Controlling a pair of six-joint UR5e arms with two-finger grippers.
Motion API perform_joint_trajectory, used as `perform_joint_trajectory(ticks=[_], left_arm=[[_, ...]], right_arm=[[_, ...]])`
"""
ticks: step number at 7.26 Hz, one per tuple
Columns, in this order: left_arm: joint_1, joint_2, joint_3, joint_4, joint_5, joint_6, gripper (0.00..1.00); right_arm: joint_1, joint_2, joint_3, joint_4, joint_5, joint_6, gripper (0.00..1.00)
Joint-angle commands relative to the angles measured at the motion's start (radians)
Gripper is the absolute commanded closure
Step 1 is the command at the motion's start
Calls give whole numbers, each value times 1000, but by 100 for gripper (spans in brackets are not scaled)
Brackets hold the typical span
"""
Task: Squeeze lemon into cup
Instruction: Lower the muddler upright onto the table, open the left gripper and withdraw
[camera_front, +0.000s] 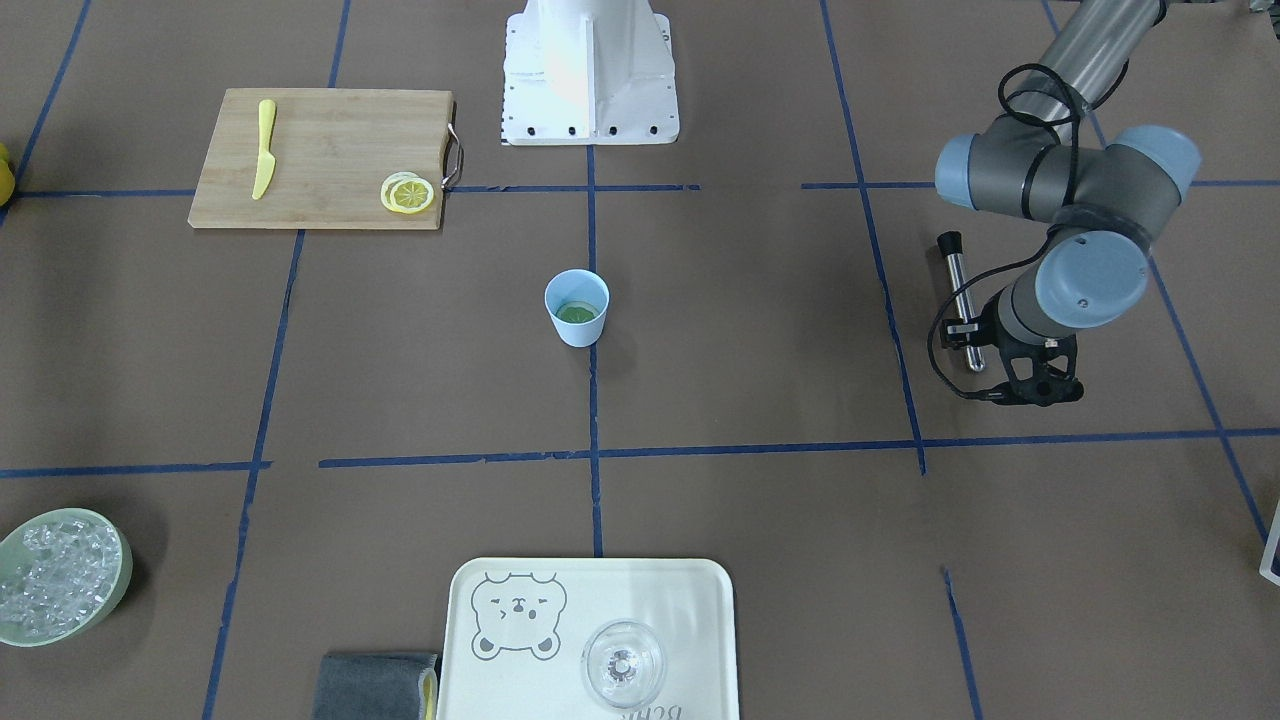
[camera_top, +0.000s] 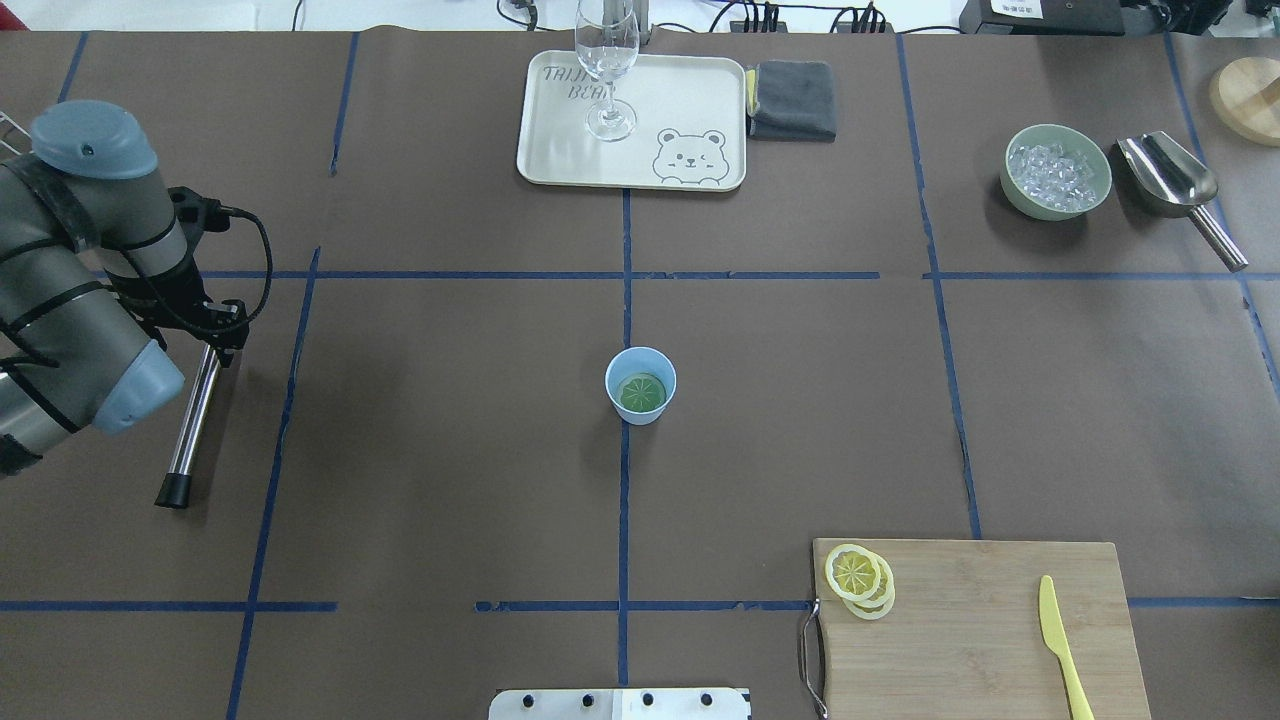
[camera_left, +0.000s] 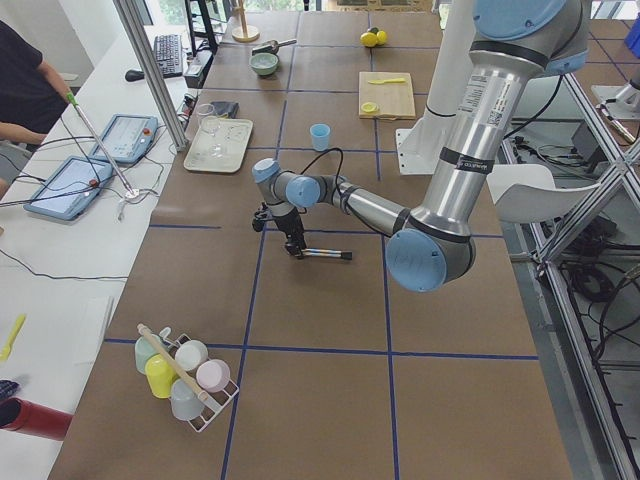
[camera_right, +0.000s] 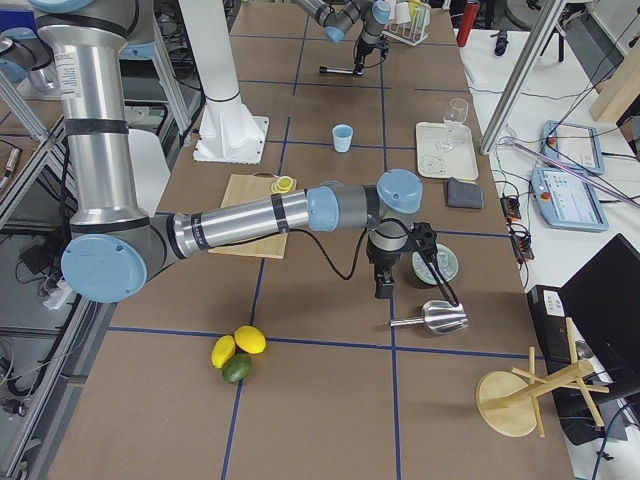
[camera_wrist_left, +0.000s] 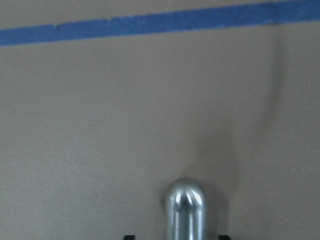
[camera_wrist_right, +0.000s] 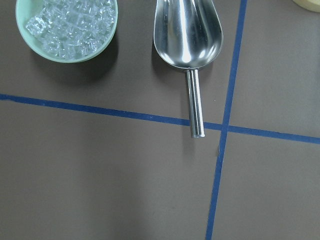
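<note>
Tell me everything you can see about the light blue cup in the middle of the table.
The cup is small, light blue, tapered and handleless, and it looks like matte plastic. It stands upright near the middle of the table, on a blue tape line. Something green with a round outline sits inside; I can't tell what it is. Nothing else touches the cup.

Thin lemon slice (camera_top: 853, 571) on board (camera_top: 980, 620) corner, blue cup (camera_top: 640, 385) upright mid-table

bright even overhead light; soft shadow beside cup (camera_front: 577, 330); left wrist view blurred; scoop (camera_wrist_right: 187, 35) glares.
</note>
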Motion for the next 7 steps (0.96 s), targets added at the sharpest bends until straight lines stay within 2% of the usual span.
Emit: perform_joint_trajectory(ticks=[1, 3, 6, 7], left_arm=[[-55, 0, -5, 0, -1, 5, 0], [-131, 3, -69, 0, -4, 70, 0], [-362, 2, -111, 9, -46, 290, 0], [-471, 3, -109, 2, -88, 365, 0]], right_arm=[[0, -2, -1, 0, 0, -1, 0], [0, -2, -3, 0, -2, -10, 0], [0, -9, -3, -2, 2, -2, 0], [0, -5, -1, 0, 3, -1, 0]])
